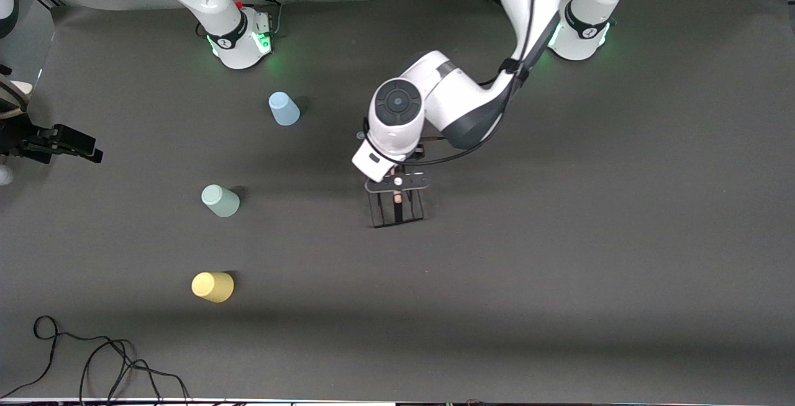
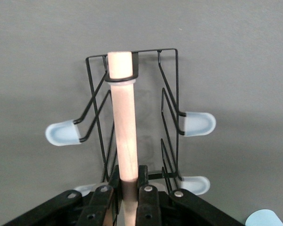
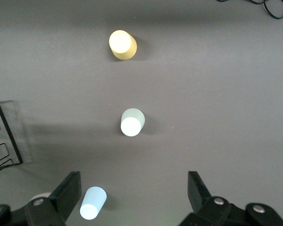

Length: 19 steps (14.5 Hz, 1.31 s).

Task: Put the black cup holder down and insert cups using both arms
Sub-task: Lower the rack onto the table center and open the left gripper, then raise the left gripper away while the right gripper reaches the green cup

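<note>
Black cup holder (image 1: 397, 206) hangs mid-table, base just above the mat. Left gripper (image 1: 396, 190) is clamped narrow on its wooden handle (image 2: 123, 122). Judged: rack placement under way; lower it level and release straight up so it doesn't tip.

Right gripper (image 3: 134, 195) waits with fingers spread wide, high above the table.

From the rack: blue cup at 10 o'clock, green cup (image 1: 220, 200) at 9, yellow cup (image 1: 213, 286) at 8.

Only the left wrist view shows the peg tips (image 2: 62, 133).
</note>
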Each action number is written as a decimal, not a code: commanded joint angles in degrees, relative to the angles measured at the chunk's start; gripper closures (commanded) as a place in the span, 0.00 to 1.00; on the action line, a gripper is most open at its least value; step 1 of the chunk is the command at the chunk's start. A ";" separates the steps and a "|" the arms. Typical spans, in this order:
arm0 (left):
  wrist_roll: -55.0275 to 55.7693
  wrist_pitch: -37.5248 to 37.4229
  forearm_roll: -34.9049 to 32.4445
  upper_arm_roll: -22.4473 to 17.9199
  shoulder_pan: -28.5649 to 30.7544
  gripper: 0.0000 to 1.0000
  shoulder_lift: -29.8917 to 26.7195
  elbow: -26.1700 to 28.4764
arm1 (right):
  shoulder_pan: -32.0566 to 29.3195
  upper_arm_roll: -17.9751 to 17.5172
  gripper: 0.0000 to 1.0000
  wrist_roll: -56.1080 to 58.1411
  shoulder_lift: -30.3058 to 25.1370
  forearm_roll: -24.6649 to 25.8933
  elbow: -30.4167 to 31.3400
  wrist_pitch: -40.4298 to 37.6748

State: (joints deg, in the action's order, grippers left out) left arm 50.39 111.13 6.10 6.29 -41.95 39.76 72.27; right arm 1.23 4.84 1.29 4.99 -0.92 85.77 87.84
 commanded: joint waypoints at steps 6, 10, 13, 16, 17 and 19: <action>-2.05 0.76 -0.83 -0.40 -2.25 0.00 1.29 -3.01 | 0.35 0.34 0.00 0.20 0.54 0.48 -0.16 0.40; -2.57 -8.35 -0.48 -0.92 -0.42 0.00 -2.74 -4.06 | 0.44 0.43 0.00 -0.59 0.37 0.40 0.10 0.22; -2.84 -19.95 -0.21 -0.57 5.12 0.00 -9.76 -5.38 | 0.61 0.43 0.00 -4.53 -0.68 0.39 1.24 0.05; -6.07 -29.62 -0.56 -0.66 11.61 0.00 -17.67 -5.38 | 0.61 0.34 0.00 -5.60 -4.09 0.39 5.70 0.57; -10.44 -33.57 -0.56 -0.83 14.24 0.00 -20.05 -5.38 | 0.70 0.34 0.00 -5.60 -6.11 0.39 8.51 1.88; -20.89 -41.40 -0.74 -0.92 21.09 0.00 -23.92 -5.38 | 1.66 0.34 0.00 -4.90 -10.85 0.39 15.88 6.00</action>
State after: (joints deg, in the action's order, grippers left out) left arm 37.87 75.08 5.60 5.01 -26.46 19.97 64.94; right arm 1.28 4.93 -2.68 1.48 -0.93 91.75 89.18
